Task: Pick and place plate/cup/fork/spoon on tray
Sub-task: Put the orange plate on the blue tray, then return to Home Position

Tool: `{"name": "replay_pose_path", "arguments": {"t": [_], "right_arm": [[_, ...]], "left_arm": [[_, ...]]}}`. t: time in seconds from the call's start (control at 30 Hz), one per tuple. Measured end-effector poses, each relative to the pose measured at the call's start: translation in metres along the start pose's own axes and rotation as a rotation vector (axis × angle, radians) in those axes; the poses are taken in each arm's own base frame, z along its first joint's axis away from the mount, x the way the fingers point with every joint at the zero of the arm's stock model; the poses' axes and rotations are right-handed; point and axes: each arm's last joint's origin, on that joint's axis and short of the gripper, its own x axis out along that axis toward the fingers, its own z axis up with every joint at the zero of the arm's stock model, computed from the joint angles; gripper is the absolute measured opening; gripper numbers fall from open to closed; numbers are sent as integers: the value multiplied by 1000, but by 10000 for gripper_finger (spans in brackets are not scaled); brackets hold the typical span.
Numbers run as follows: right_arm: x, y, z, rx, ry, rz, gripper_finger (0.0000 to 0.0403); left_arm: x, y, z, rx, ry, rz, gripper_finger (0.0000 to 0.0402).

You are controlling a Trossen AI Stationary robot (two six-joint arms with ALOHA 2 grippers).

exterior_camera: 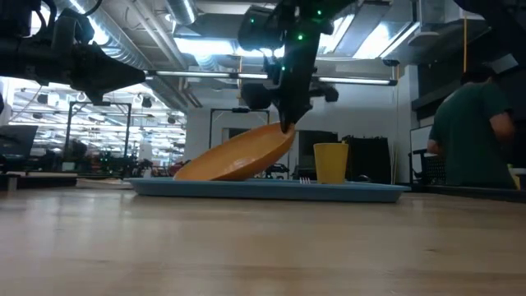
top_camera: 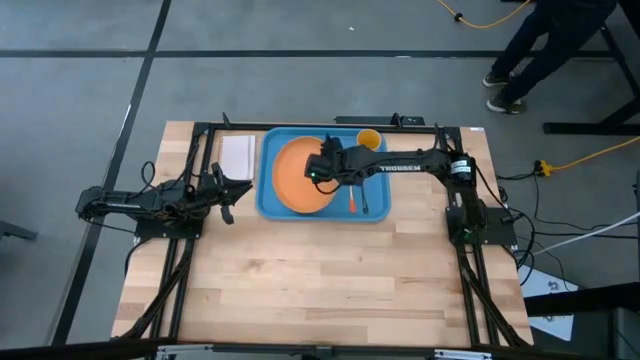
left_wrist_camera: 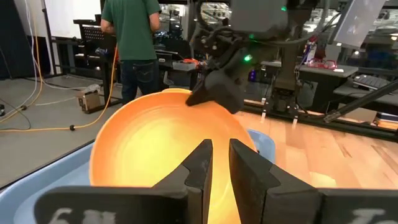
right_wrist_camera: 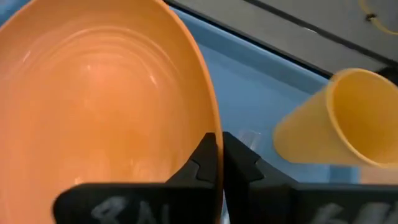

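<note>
The orange plate (top_camera: 296,175) sits tilted on the blue tray (top_camera: 268,200). Its left edge (exterior_camera: 182,172) rests on the tray floor and its right edge is raised. My right gripper (top_camera: 319,172) is shut on that raised rim. The yellow-orange cup (top_camera: 369,139) stands upright at the tray's far right corner. The fork (top_camera: 351,200) and the dark spoon (top_camera: 365,204) lie side by side on the tray's right part. My left gripper (top_camera: 226,192) is slightly open and empty, just left of the tray, pointing at the plate (left_wrist_camera: 149,143). My right gripper pinches the plate's raised right rim (right_wrist_camera: 213,127) between its two fingers, one on the upper face and one on the underside. The fingers come from above, pointing down (exterior_camera: 287,123). The plate slopes down to the left, its opposite edge on the tray.
A white rectangular pad (top_camera: 238,155) lies left of the tray's far corner, close to my left gripper. Bare wooden table (top_camera: 320,280) stretches toward the near edge. A person (top_camera: 540,50) stands beyond the table's far right.
</note>
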Motion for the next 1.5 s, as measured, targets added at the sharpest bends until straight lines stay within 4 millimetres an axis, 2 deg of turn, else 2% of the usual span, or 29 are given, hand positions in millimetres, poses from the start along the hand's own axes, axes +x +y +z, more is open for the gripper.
{"name": "replay_pose_path", "arguments": {"t": [0.3,0.57,0.93,1.07,1.27,1.5], "right_arm": [[36,-10,-4,-22,47,33,21],[52,-10,-17,-51,73,95,30],[70,-15,-37,-39,81,94,33],[73,-16,-37,-28,72,104,42],[74,-16,-36,-36,61,99,79],[75,-17,-36,-42,58,97,85]], "left_arm": [[0,0,0,0,0,0,47],[0,0,0,0,0,0,47],[0,0,0,0,0,0,47],[0,0,0,0,0,0,47],[0,0,0,0,0,0,47],[0,0,0,0,0,0,47]]}}
